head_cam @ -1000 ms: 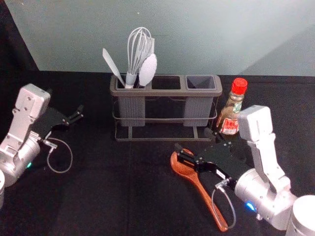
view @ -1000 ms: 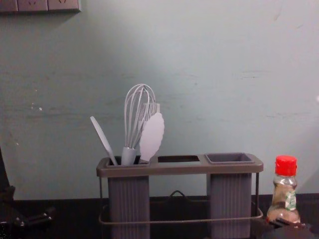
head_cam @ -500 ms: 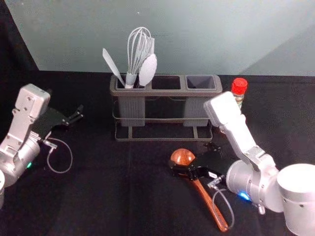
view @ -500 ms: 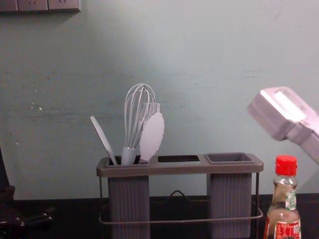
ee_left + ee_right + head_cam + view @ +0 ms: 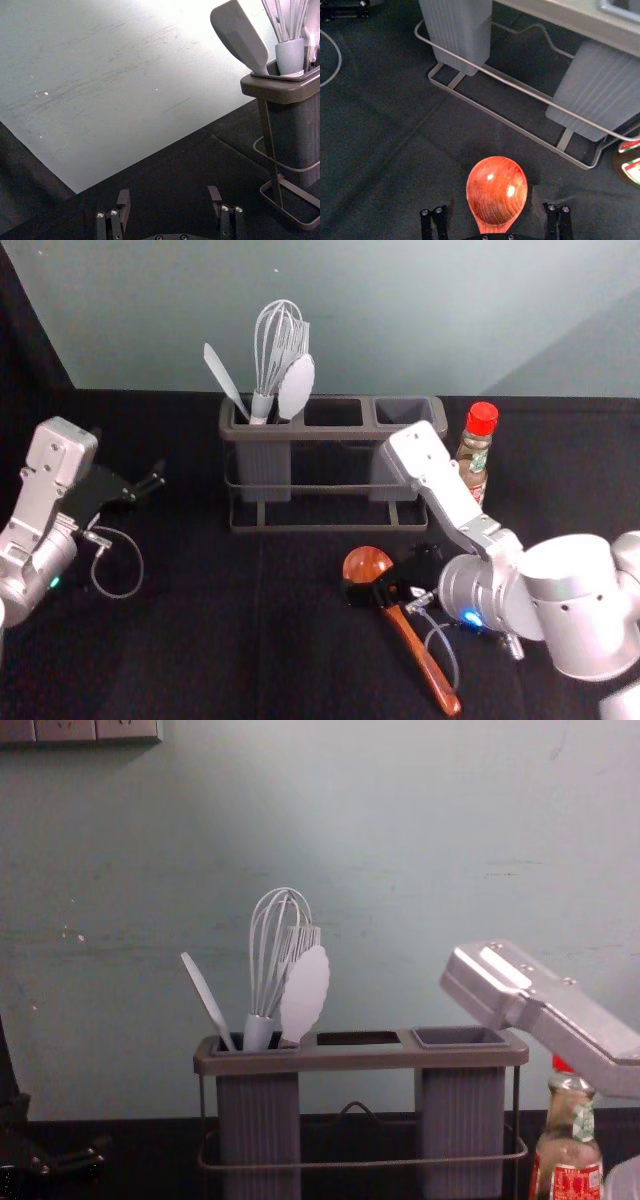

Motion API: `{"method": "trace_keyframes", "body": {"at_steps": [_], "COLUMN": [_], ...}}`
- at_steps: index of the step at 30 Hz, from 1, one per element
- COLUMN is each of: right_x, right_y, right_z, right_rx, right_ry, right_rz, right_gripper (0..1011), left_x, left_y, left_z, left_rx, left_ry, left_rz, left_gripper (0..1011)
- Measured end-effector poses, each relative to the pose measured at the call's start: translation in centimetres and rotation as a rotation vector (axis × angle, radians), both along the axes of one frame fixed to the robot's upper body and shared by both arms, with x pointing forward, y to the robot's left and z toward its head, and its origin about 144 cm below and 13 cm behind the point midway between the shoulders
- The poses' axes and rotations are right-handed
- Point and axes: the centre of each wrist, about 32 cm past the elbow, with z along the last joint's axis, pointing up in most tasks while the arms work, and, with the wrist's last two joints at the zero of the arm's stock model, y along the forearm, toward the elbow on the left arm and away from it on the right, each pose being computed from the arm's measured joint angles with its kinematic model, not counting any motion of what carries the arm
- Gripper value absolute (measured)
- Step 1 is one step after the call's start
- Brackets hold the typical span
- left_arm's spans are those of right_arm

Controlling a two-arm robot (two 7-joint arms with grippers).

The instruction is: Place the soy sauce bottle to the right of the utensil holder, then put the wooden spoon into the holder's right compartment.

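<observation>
Bracketing your unplaced spoon (image 5: 367,564), lower centre, the right pincer (image 5: 491,200) spreads wide; bottle (image 5: 473,475) done, right of holder (image 5: 330,434); left pincer (image 5: 169,196) open, far left.

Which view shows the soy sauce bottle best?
Head view: soy sauce bottle shows red cap, neck and body, lower part clipped by the right arm. Chest view: neck and label, cap mostly hidden. Right wrist view: a labelled slice at the edge.
</observation>
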Motion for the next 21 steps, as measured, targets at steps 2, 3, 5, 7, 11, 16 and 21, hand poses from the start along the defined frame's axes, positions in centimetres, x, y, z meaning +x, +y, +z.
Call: {"method": "trace_keyframes", "body": {"at_steps": [2,3,5,7,11,16,21], "right_x": [0.3,0.4,0.5,0.7,1.1,1.5,1.9], "right_y": [0.2,0.3,0.5,0.6,0.8,0.9,1.1], "right_z": [0.0,0.0,0.0,0.0,-0.1,-0.2,-0.2], "right_rx": [-0.011,-0.016,-0.022,-0.028,-0.04,-0.045,-0.048], "right_ry": [0.014,0.017,0.023,0.028,0.032,0.039,0.045], "right_rz": [0.004,0.004,0.007,0.006,0.005,0.004,0.003], "right_gripper": [1000,1000,1000,1000,1000,1000,1000], "left_x": [0.0,0.0,0.0,0.0,0.0,0.0,0.0], "left_y": [0.0,0.0,0.0,0.0,0.0,0.0,0.0], "left_z": [0.0,0.0,0.0,0.0,0.0,0.0,0.0], "left_rx": [0.0,0.0,0.0,0.0,0.0,0.0,0.0], "left_ry": [0.0,0.0,0.0,0.0,0.0,0.0,0.0], "left_rz": [0.0,0.0,0.0,0.0,0.0,0.0,0.0], "left_gripper": [1011,1011,1011,1011,1011,1011,1011]}}
